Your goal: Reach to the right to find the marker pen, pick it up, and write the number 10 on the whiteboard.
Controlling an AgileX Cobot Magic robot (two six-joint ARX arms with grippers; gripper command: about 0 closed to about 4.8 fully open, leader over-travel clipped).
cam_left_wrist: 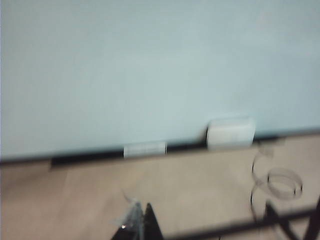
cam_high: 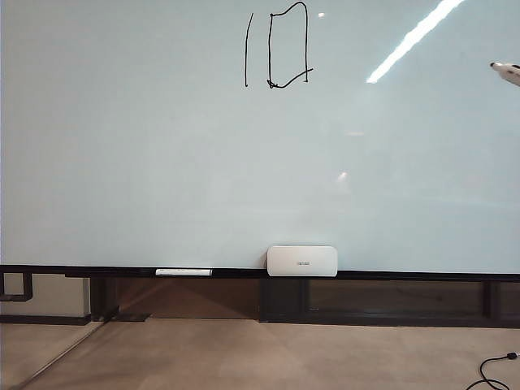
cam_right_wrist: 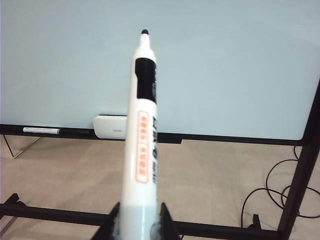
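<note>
The whiteboard (cam_high: 122, 162) fills the exterior view, with the number 10 (cam_high: 270, 49) drawn in thin black lines near its top middle. My right gripper (cam_right_wrist: 140, 214) is shut on the marker pen (cam_right_wrist: 142, 130), a white barrel with an orange label and a small black tip pointing at the board. In the exterior view only the marker pen (cam_high: 508, 72) pokes in at the right edge, well to the right of the digits. The left gripper (cam_left_wrist: 142, 222) shows blurred, low in front of the floor, its two fingertips pressed together with nothing between them.
A white rounded box (cam_high: 302, 261) and a long white marker with a dark end (cam_high: 184, 271) rest on the dark rail (cam_high: 406, 275) under the board. Black frame bars (cam_right_wrist: 295, 175) and loose cables (cam_right_wrist: 272, 195) lie on the floor at the right.
</note>
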